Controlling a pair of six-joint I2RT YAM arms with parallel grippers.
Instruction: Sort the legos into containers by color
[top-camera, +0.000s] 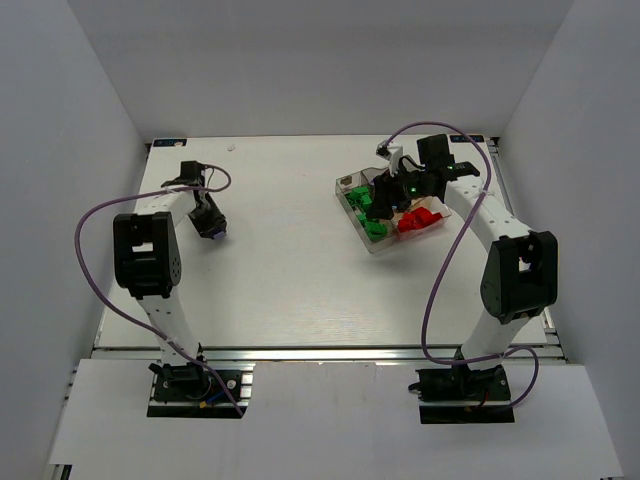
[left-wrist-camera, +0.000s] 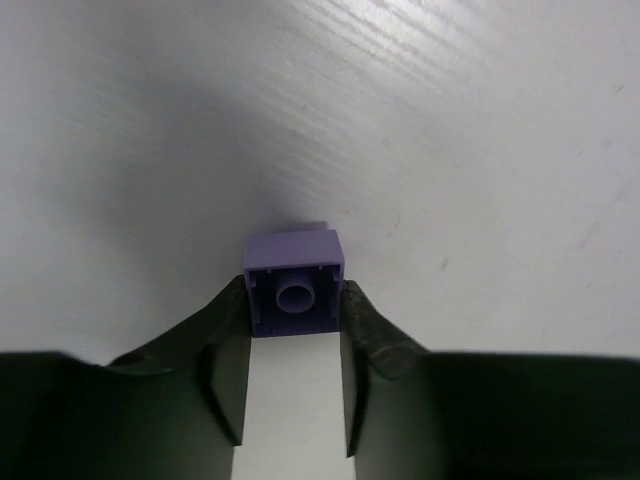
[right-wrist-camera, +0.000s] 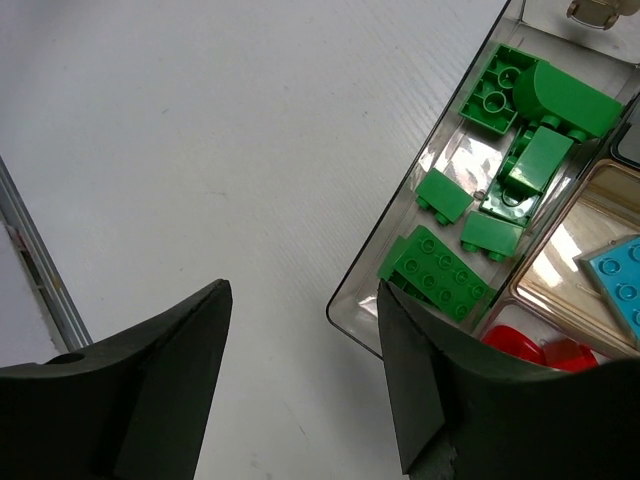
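top view, left claw (top-camera: 210, 228): low over the table's left side, on the 1 purple brick (top-camera: 213, 236) that lies outside the tray.
top view, tray (top-camera: 362, 232): on the right side of the table, well apart from the purple brick. its long side runs at a slant from far-left to near-right.
top view, right claw (top-camera: 382, 207): hangs over the tray, above the green bricks (top-camera: 375, 228), with the red bricks (top-camera: 420, 220) just to its right.
top view, nearer arm: the left arm is at the purple brick, the right arm at the tray.
left wrist view, grip: the 2 fingers (left-wrist-camera: 228, 330) press the brick's left and right sides, so the claw is narrow and holds it. whether it has left the table i cannot tell.
left wrist view, brick shape: squarish, with no clear long axis. its hollow side with 1 round tube faces the camera.
right wrist view, right claw: wide, nothing between the fingers, bare table by the left finger and the tray under the right one.
right wrist view, sections: green bricks fill the long narrow section. 1 cyan brick (right-wrist-camera: 620, 285) lies in a squarish section beside it. red shows in the section nearest the claw.
right wrist view, purple section: none seen with purple in it.
coming move, judged: the brick must go rightward across the table to the tray, and the hovering right claw stands over the drop area.
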